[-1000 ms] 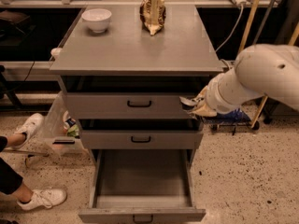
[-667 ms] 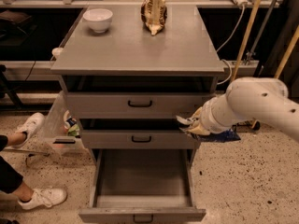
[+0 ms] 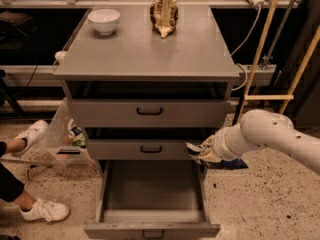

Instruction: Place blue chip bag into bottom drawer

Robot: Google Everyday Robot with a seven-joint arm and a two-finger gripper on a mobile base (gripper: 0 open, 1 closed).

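Found the gripper [image 3: 198, 152] at the 3 o'clock end of the middle drawer [image 3: 142, 149], over the 1 o'clock corner of the pulled-out bottom drawer [image 3: 152, 196]. Saw the jaws clenched on the blue chip bag [image 3: 193, 148], a small dark crumpled scrap poking toward 9 o'clock, apart from the tray below. Could not read any print on it, with most of it lost behind the jaws. Noted a dark-blue patch [image 3: 228, 164] of the bag hanging at 5 o'clock of the gripper, partly hidden under the white arm [image 3: 265, 133]. Lost the arm past the right edge.
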